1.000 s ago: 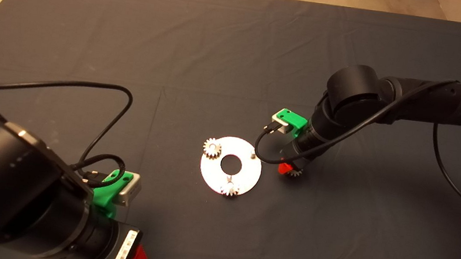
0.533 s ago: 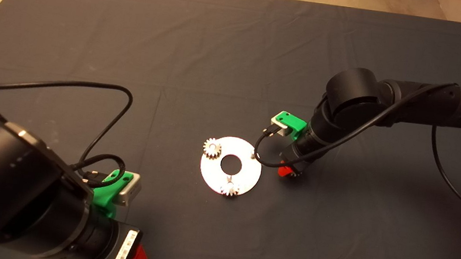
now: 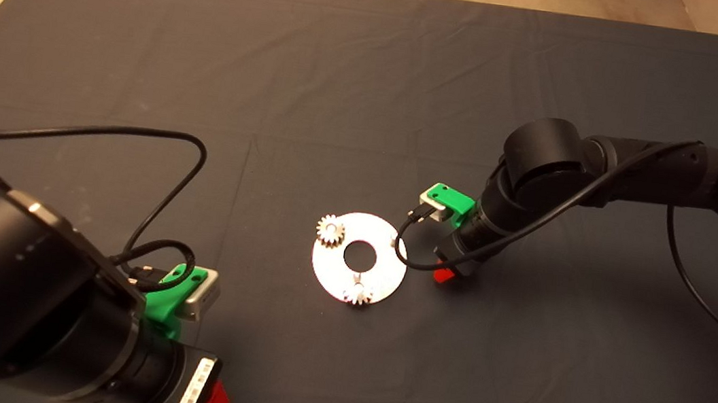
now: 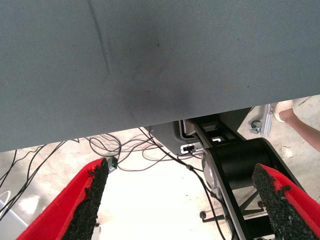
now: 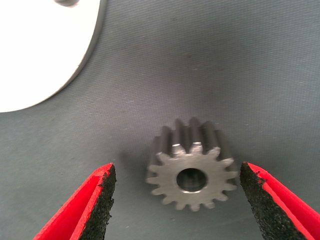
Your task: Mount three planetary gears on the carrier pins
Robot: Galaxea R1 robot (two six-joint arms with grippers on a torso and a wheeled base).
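A white disc (image 3: 384, 276) with a centre hole lies mid-mat. One silvery gear (image 3: 331, 229) sits on its left pin, another gear (image 3: 358, 293) on its near pin. The right pin (image 3: 394, 237) is bare. My right gripper (image 3: 449, 272) is down at the mat just right of the disc. In the right wrist view it is open (image 5: 179, 197), with the third gear (image 5: 191, 165) lying flat on the mat between the fingers, touching neither pad. The disc's edge (image 5: 45, 60) shows beyond it. My left gripper (image 4: 186, 200) is open and empty, parked at the near left edge.
Black cables loop from both arms over the mat (image 3: 374, 80). Past the mat's edge the left wrist view shows floor cables, the robot's base (image 4: 240, 165) and a person's leg (image 4: 300, 125).
The right arm has lowered and its gripper has shifted slightly nearer, coming down around the loose gear, which it now hides in the head view. The left arm has not moved.
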